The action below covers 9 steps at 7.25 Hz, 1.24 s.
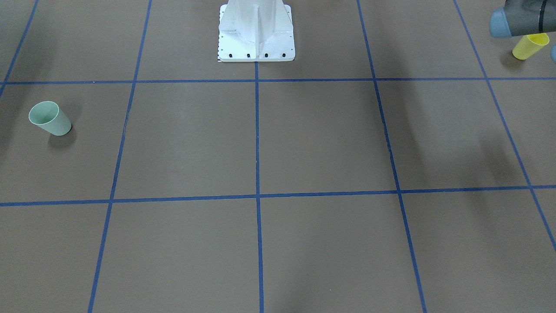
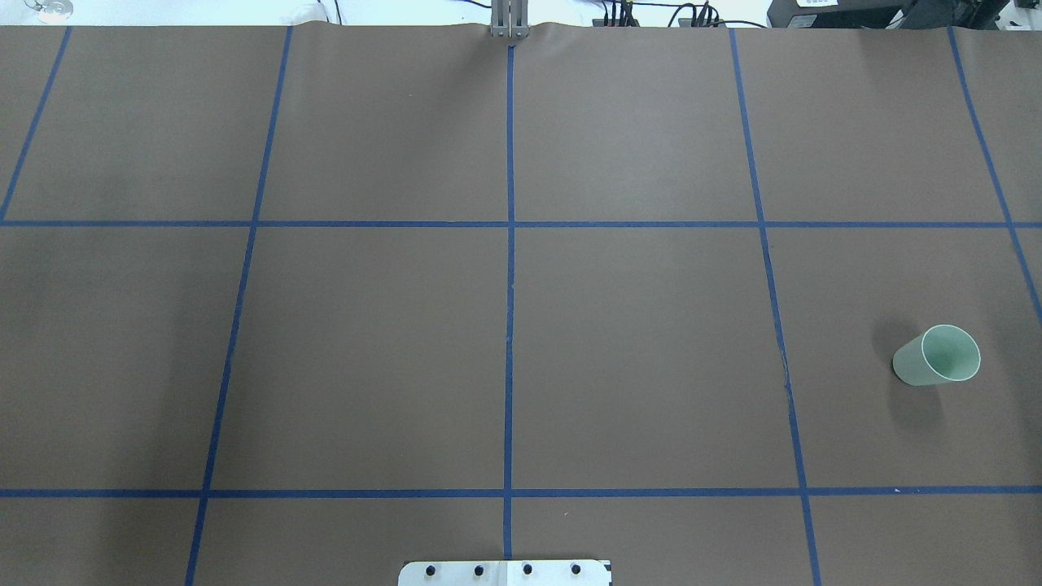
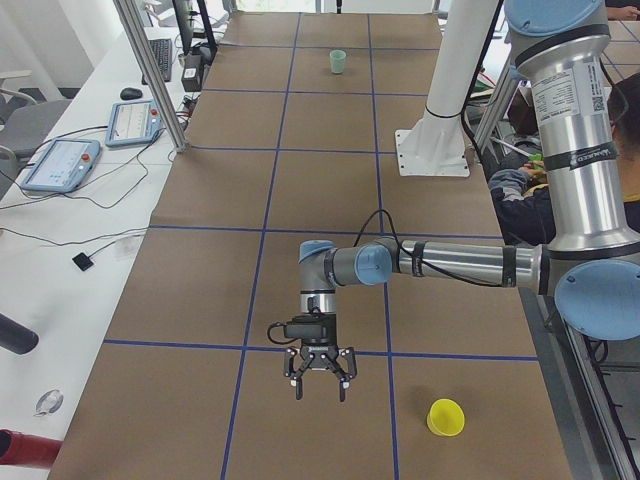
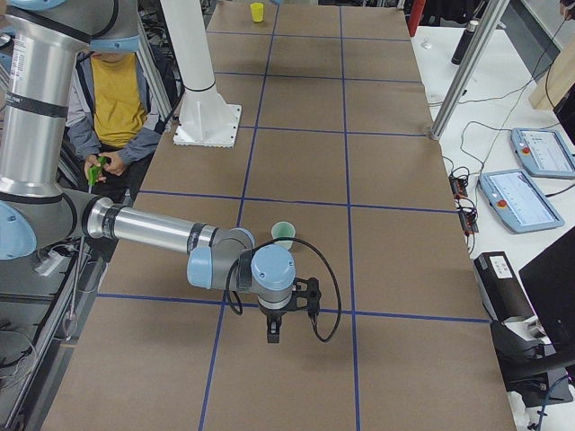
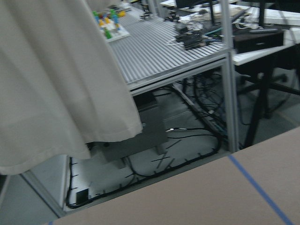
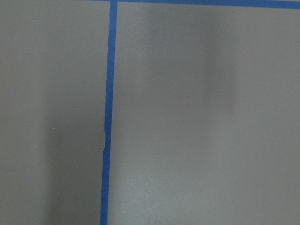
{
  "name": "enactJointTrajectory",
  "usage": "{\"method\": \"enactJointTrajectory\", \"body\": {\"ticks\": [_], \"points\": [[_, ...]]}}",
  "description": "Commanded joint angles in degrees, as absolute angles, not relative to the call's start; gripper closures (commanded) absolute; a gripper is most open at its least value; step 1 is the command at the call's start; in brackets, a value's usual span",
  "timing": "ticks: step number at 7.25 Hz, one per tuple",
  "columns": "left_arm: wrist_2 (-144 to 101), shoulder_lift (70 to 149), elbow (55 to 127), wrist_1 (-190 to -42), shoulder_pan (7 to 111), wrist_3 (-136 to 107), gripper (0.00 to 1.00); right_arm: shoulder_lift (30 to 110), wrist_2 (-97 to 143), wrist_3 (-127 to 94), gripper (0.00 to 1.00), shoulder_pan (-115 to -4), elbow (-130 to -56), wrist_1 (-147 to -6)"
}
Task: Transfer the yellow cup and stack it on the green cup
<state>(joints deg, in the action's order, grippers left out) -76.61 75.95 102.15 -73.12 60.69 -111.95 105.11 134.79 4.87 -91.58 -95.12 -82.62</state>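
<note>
The yellow cup (image 1: 530, 45) stands upright at the table's end on my left side; it also shows in the exterior left view (image 3: 445, 417) and far off in the exterior right view (image 4: 257, 12). The green cup (image 2: 936, 356) stands upright on my right side, and shows in the front view (image 1: 50, 118) and in the exterior right view (image 4: 284, 233). My left gripper (image 3: 320, 375) hangs above the table beside the yellow cup, apart from it. My right gripper (image 4: 274, 332) hangs over the table a little way from the green cup. Both show only in side views; the left one is open, but I cannot tell whether the right one is open or shut.
The white robot base (image 1: 256, 30) stands at the middle of the robot's side. A joint of the left arm (image 1: 517, 17) hangs over the yellow cup. Blue tape lines (image 2: 510, 285) divide the brown table. A person (image 4: 117, 99) sits beside the base.
</note>
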Motion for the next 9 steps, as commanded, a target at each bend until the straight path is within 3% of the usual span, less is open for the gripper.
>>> {"method": "enactJointTrajectory", "body": {"ticks": [1,4,9], "points": [[-81.6,75.8,102.1,-57.3,57.1,-125.4,0.0,105.0,134.8,4.9,0.0,-91.6,-95.2,-82.5],[-95.9,75.8,101.3,-48.1,50.0,-135.3,0.0,104.9,134.8,4.9,0.0,-91.6,-95.4,-82.5],[-107.4,76.1,95.1,-51.5,43.0,-145.4,0.0,104.9,134.9,5.0,0.0,-91.6,-95.7,-82.4]]}}
